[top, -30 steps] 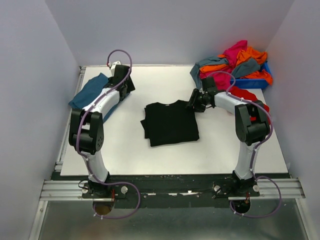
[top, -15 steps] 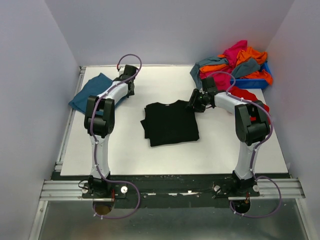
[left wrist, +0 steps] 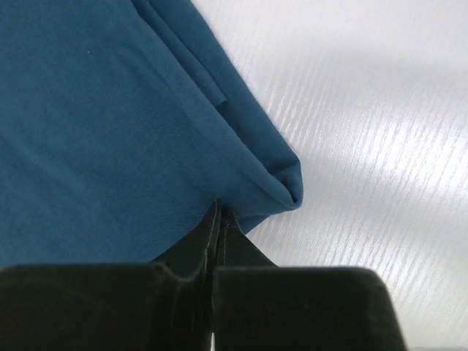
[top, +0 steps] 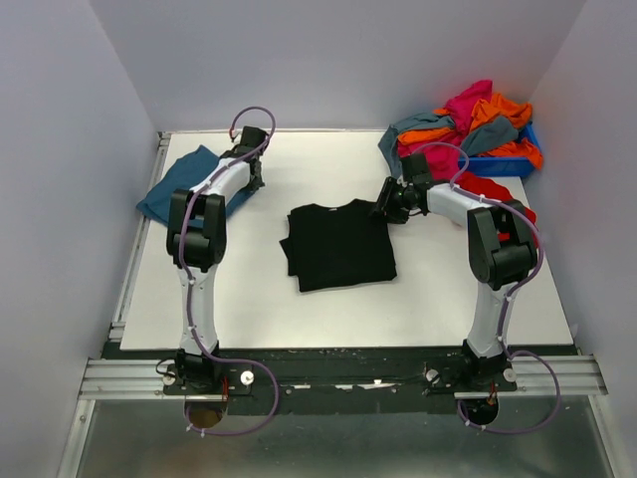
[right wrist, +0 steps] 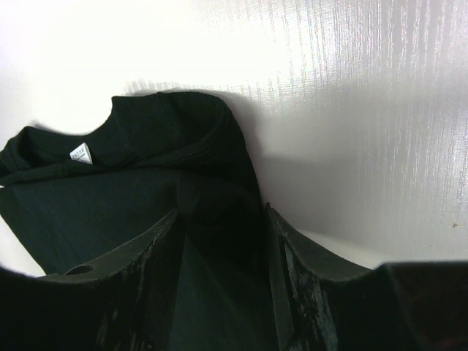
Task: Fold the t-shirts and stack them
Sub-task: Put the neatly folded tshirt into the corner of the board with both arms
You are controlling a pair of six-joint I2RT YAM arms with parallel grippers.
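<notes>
A plain teal-blue t-shirt [top: 179,181] lies folded at the back left of the table. My left gripper [top: 251,181] is at its right edge. In the left wrist view the jaws are pressed together, and the left gripper [left wrist: 218,208] pinches the hem of the teal t-shirt [left wrist: 95,124] beside its folded corner. A black t-shirt [top: 338,246] lies folded in the middle. My right gripper [top: 384,209] is at its back right corner. In the right wrist view the right gripper [right wrist: 221,212] stands open, with the edge of the black t-shirt [right wrist: 146,146] between its fingers, near the collar.
Several more t-shirts [top: 468,121] in magenta, orange, red and grey-blue are heaped over a small blue bin [top: 506,165] at the back right. White walls close in the table [top: 249,309] at the back and both sides.
My left arm has swung its elbow inward and uncovered more of the teal t-shirt. Its gripper went from open to shut at the hem. The right arm and the black t-shirt have not moved.
</notes>
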